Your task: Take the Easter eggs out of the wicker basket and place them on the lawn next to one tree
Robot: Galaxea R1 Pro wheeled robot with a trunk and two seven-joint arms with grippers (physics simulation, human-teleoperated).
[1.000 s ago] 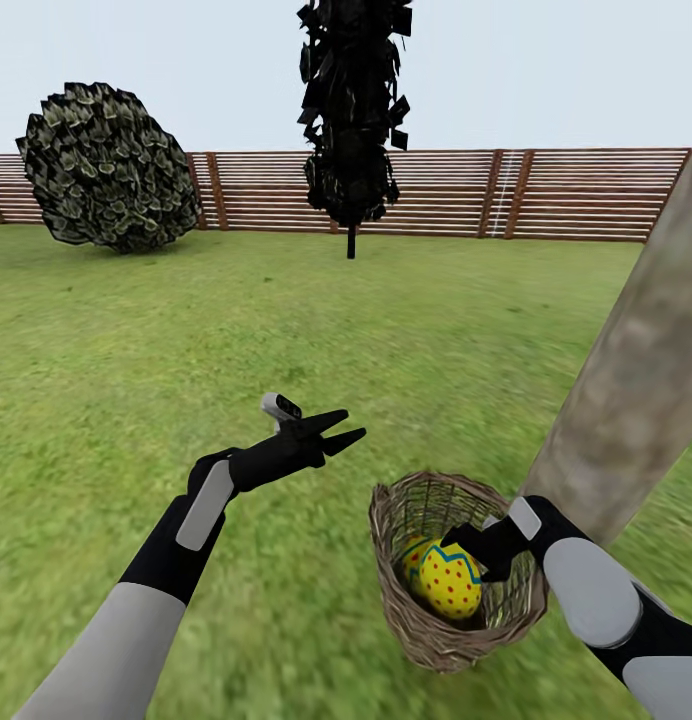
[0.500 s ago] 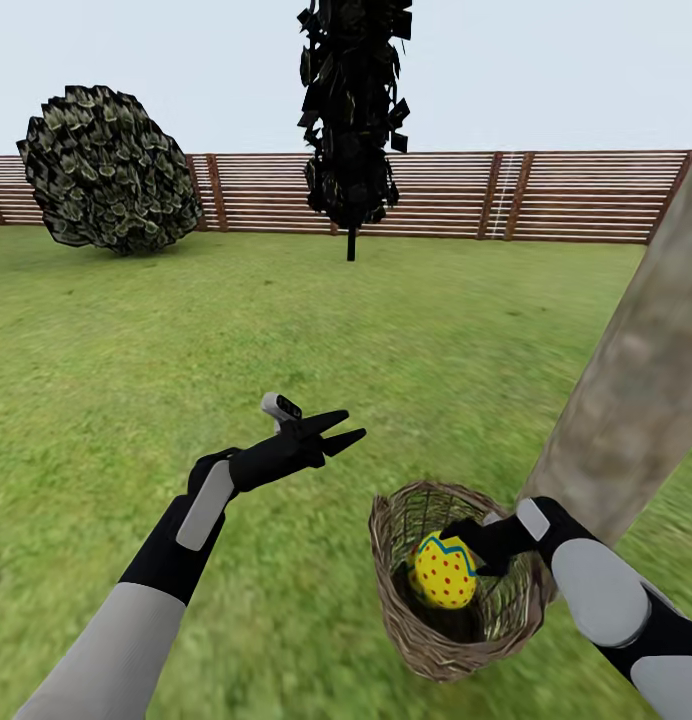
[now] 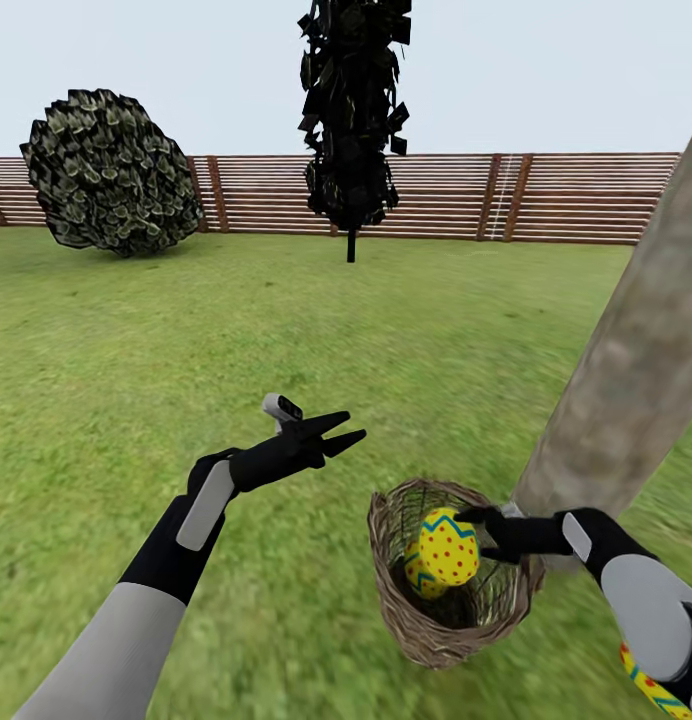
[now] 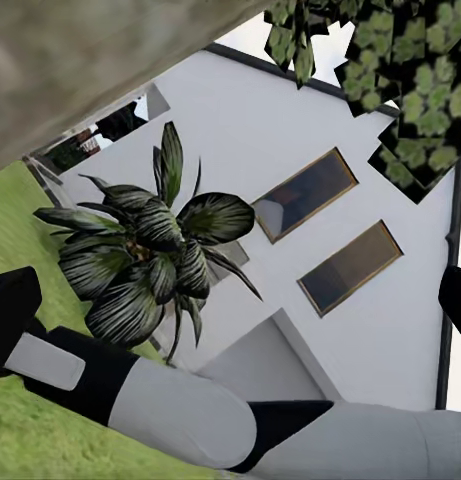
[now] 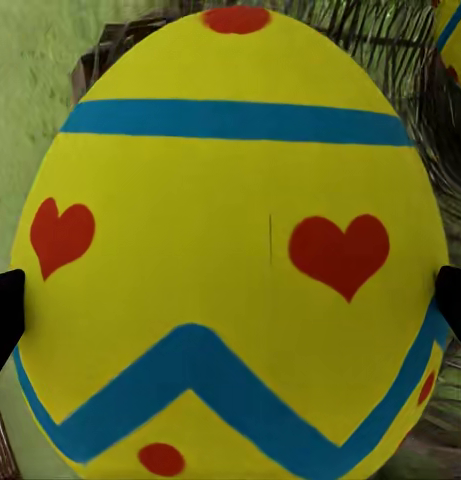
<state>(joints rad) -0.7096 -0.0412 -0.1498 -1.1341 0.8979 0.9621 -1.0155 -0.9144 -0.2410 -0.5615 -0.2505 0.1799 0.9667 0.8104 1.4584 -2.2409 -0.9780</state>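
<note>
My right gripper (image 3: 474, 536) is shut on a yellow Easter egg (image 3: 446, 546) with blue zigzags and red dots, held at the rim of the wicker basket (image 3: 406, 620). The right wrist view has that egg (image 5: 230, 250) pinched between both fingertips (image 5: 4, 310). A second egg (image 3: 418, 577) lies lower inside the basket, and it also shows in the wrist view as the other egg (image 5: 452, 28). A third egg (image 3: 650, 690) lies on the lawn (image 3: 186, 330) by my right forearm. The thick pale tree (image 3: 636, 370) trunk rises just behind the basket. My left gripper (image 3: 338, 430) hovers open over the grass left of the basket.
A brown slat fence (image 3: 566, 195) closes the lawn at the back. A round dark bush (image 3: 111, 170) and a thin black-leaved tree (image 3: 351, 110) stand before it. The left wrist view faces a white house (image 4: 320, 200) and a leafy plant (image 4: 150, 260).
My right gripper has raised the egg from deep in the basket up to the rim. The left arm has stayed put. The view shifted slightly.
</note>
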